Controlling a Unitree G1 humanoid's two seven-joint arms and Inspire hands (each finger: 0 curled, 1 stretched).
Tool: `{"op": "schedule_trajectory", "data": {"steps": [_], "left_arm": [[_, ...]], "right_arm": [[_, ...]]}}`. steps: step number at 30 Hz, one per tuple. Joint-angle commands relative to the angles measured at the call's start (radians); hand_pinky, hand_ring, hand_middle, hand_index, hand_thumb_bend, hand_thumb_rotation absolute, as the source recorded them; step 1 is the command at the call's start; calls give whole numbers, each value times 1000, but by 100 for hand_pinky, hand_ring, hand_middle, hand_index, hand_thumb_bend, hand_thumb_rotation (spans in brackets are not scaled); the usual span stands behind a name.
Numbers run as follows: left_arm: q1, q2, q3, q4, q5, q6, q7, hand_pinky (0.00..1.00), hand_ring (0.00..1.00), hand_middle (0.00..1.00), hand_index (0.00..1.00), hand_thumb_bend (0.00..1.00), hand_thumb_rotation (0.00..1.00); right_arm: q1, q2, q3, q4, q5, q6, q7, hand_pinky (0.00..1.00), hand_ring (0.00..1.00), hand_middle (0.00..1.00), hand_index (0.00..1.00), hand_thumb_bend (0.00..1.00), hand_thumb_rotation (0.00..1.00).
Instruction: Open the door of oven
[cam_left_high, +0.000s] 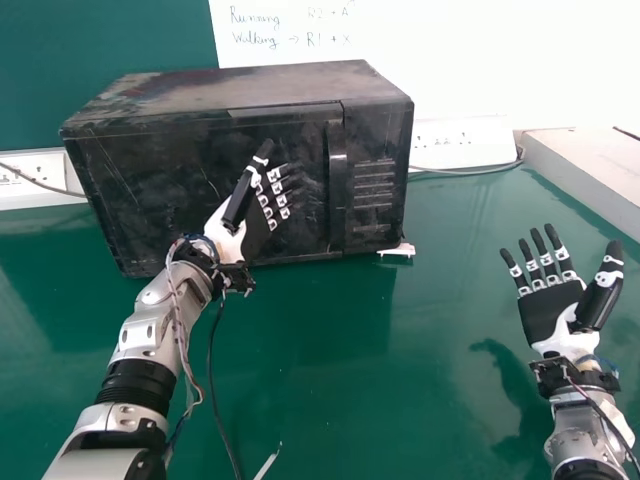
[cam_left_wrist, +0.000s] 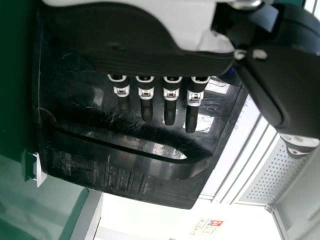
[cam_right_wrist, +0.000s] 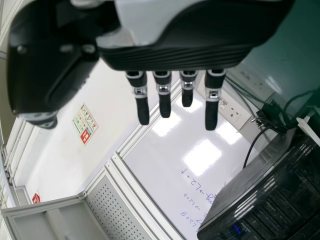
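Observation:
My left hand (cam_left_high: 257, 215) is in front of the black oven (cam_left_high: 370, 95), its fingers straight and pointing toward the vertical door handle (cam_left_high: 337, 185), a short way to the handle's left. The oven door (cam_left_high: 140, 190) is closed. In the left wrist view my left hand (cam_left_wrist: 145, 97) has extended fingers over the door front, with the handle (cam_left_wrist: 125, 159) beyond the fingertips. My right hand (cam_left_high: 552, 300) is over the table at the right, away from the oven, fingers straight and thumb apart. The right wrist view has my right hand (cam_right_wrist: 162, 95) with straight fingers and the oven (cam_right_wrist: 260, 200) farther off.
The oven stands on a green table (cam_left_high: 330, 400). Behind it are a left socket strip (cam_left_high: 30, 178), a right socket strip (cam_left_high: 460, 142) and a whiteboard (cam_left_high: 450, 50). A pale box-like ledge (cam_left_high: 590, 165) lies at the back right. Cables hang from my left forearm.

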Motion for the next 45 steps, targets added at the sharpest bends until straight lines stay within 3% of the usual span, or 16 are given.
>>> {"op": "schedule_trajectory", "data": {"steps": [1,11,20,30,37,45], "left_arm": [[-24,-22,16,10,-20,25,35,73,91,94,93,84,86],[-75,-73,34,76,-27,25,147,65,86,90,92,82,85],[-116,-124,39,128,13,-34,337,53,79,84,84,78,84],[-174,-146,79,250,-15,-88,312,48,68,76,80,82,80],[-225,-159,78,324,23,-126,416,46,68,80,78,78,80],[-257,-179,91,378,18,-148,463,42,64,75,76,71,81]], "right_arm": [[12,12,-4,12,6,3,-3,79,96,95,88,100,87],[16,18,2,3,1,-8,-12,78,95,94,88,100,87],[18,24,2,-7,3,-10,-13,80,96,95,88,100,89],[19,31,0,-14,7,-11,-13,81,95,94,87,100,89],[22,33,3,-18,1,-15,-25,80,94,93,87,100,87],[25,35,6,-26,0,-17,-32,77,94,91,87,100,87]]}}
